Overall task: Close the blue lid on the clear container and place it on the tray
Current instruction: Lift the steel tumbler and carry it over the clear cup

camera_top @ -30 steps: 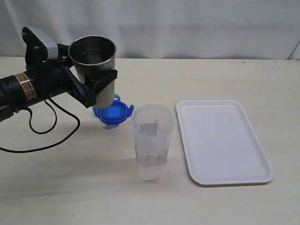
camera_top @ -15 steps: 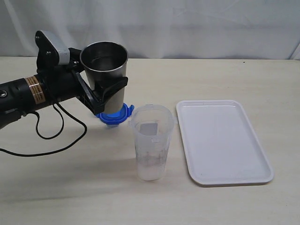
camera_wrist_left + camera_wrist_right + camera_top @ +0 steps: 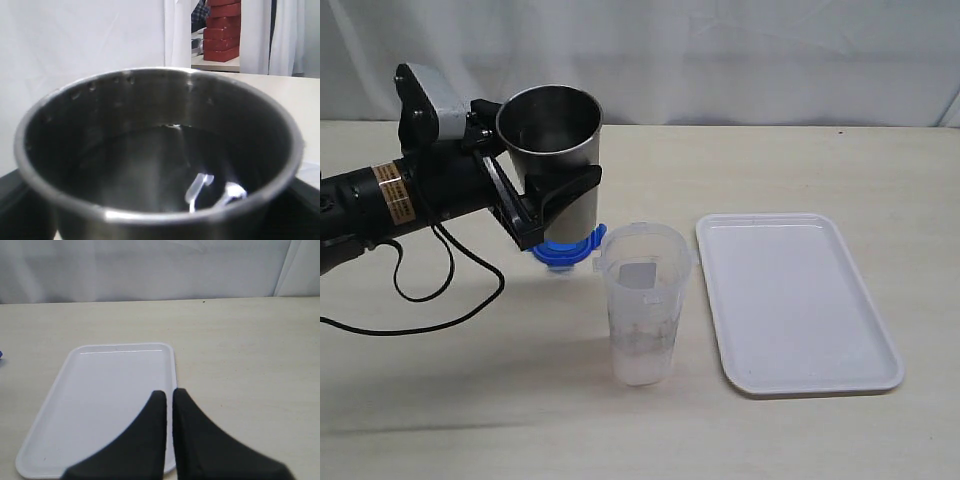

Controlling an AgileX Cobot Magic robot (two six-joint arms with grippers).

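Observation:
My left gripper (image 3: 556, 203) is shut on a grey steel tumbler (image 3: 554, 150) and holds it upright above the table. Liquid shows inside the tumbler (image 3: 160, 150), which fills the left wrist view. The blue lid (image 3: 566, 253) lies on the table under and behind the tumbler, and only its front edge shows. The clear container (image 3: 642, 300) stands open just right of the tumbler, a small label on its wall. The white tray (image 3: 800, 300) lies flat and bare to the right. My right gripper (image 3: 168, 395) is shut with nothing in it, held in front of the tray (image 3: 110, 385).
A black cable (image 3: 440, 290) loops on the table under the left arm. A white curtain closes off the back. Red boxes (image 3: 222, 30) are stacked far off behind it.
The left arm has carried the tumbler to the right, closer to the clear container. It now hides most of the blue lid. The container and tray have not moved.

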